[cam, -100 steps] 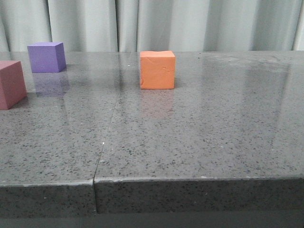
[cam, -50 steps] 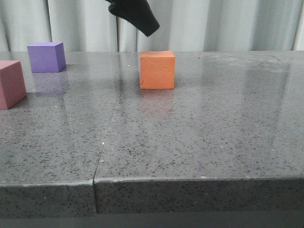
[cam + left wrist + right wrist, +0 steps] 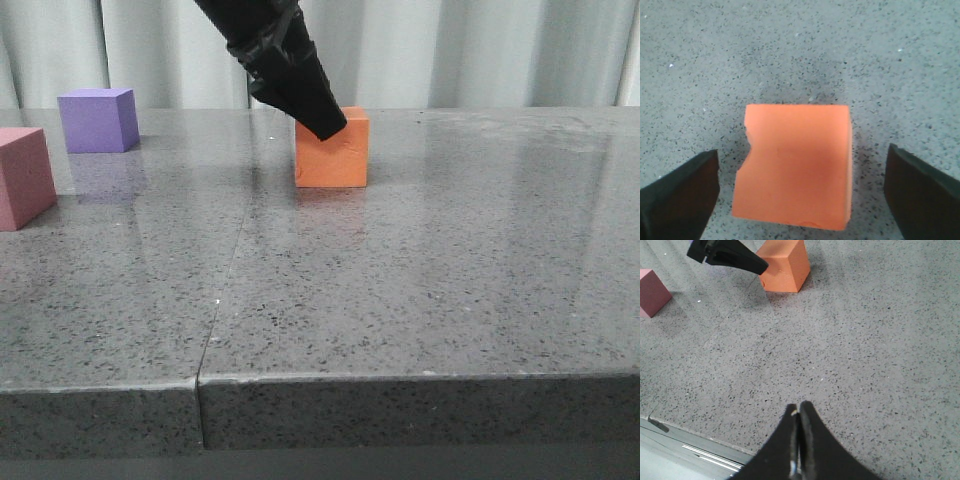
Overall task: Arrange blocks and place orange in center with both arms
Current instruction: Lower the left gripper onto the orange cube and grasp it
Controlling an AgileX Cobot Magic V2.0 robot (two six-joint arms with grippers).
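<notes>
The orange block point(image 3: 338, 162) stands on the table at the back centre. My left gripper point(image 3: 322, 122) hangs just in front of its top left corner. In the left wrist view the orange block point(image 3: 797, 165) lies between the spread fingers point(image 3: 682, 192) of the open left gripper point(image 3: 801, 192), with a gap on each side. A purple block point(image 3: 97, 120) sits at the back left, and a pink block point(image 3: 22, 178) stands at the left edge, nearer to me. My right gripper point(image 3: 799, 410) is shut and empty above the table's front edge. It does not show in the front view.
The grey speckled table point(image 3: 430, 290) has a seam point(image 3: 222, 290) running front to back left of centre. A pale curtain point(image 3: 470, 50) hangs behind the table. The right wrist view also shows the pink block point(image 3: 652, 292) and the orange block point(image 3: 787, 267).
The left arm has come down from the top of the front view, from out of sight to just over the orange block. The blocks have not moved.
</notes>
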